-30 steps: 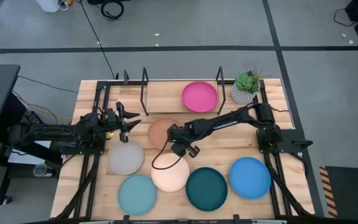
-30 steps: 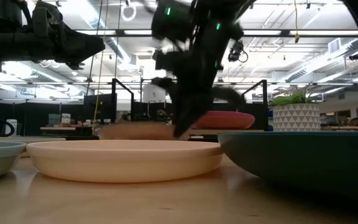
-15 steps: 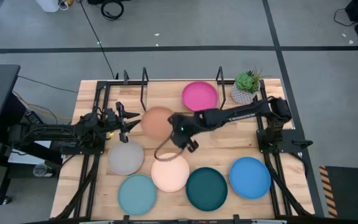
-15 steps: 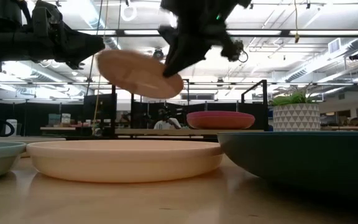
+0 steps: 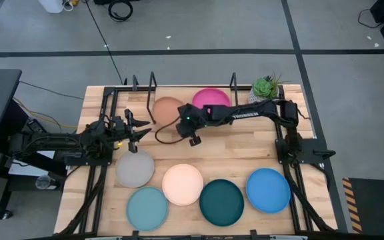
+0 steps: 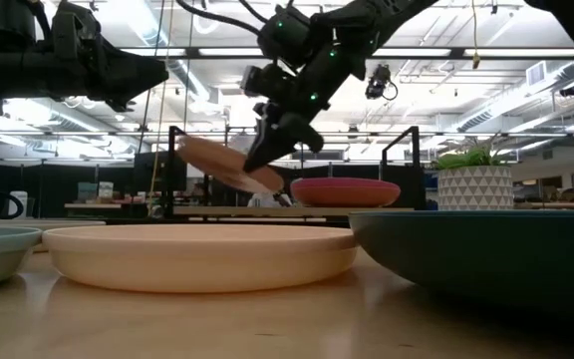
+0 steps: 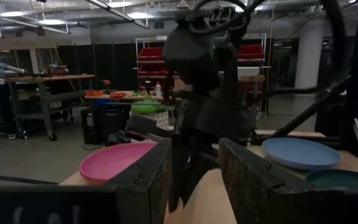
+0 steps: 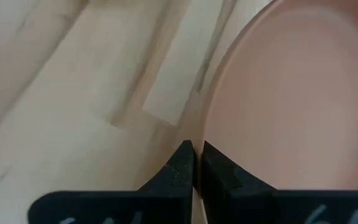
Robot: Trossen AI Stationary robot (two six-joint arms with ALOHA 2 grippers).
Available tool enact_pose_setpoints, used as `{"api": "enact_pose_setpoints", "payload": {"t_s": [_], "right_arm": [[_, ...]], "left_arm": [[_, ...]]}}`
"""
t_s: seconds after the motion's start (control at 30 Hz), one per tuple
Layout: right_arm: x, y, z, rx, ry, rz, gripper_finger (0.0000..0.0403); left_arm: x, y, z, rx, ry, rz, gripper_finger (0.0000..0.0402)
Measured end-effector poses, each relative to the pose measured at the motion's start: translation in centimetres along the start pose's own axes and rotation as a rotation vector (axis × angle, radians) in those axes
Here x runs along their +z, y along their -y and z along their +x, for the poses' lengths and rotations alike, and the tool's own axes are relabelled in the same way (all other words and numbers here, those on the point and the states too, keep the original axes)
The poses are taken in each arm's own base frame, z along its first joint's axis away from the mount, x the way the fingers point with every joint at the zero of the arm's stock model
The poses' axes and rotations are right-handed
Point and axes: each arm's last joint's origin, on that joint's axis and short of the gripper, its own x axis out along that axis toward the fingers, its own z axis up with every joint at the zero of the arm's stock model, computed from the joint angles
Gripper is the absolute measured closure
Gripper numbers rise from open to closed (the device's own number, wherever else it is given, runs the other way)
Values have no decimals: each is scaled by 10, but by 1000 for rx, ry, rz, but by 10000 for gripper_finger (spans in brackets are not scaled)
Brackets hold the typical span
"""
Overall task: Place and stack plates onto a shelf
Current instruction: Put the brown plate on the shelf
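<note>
The tan plate hangs tilted over the left part of the black wire shelf at the table's far edge, beside the magenta plate, which lies on the shelf. My right gripper is shut on the tan plate. My left gripper waits open near the table's left edge, close to the grey plate. Cream, light blue, dark teal and bright blue plates lie flat along the near edge. No orange plate shows. My right gripper pinches the tan plate's rim between its two fingers, on the side of the plate toward the table's near right. The fingers slant down from above. The plate is tilted; whether any part rests on the shelf I cannot tell.
A small potted plant stands at the far right corner beside the shelf. Thin upright shelf posts rise around the two plates. The table's middle is bare wood. The right arm's cable loops near the tan plate.
My right gripper has lifted the tan plate off the table's middle, raised it high, then carried it toward the far edge and down over the shelf's left part, beside the magenta plate. The plate has tipped from flat to tilted.
</note>
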Motion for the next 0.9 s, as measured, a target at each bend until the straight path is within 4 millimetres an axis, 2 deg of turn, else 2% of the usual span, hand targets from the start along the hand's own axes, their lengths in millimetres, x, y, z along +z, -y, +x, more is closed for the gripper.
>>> {"api": "enact_pose_setpoints", "payload": {"t_s": [0.43,0.63,0.9], "right_arm": [[-21,25,-1,-28,-27,232,383],[-30,36,-1,-41,-28,267,381],[-28,39,-2,-22,35,273,346]], "left_arm": [[1,0,0,0,8,-1,260],[1,0,0,0,9,-1,260],[1,0,0,0,9,-1,260]]}}
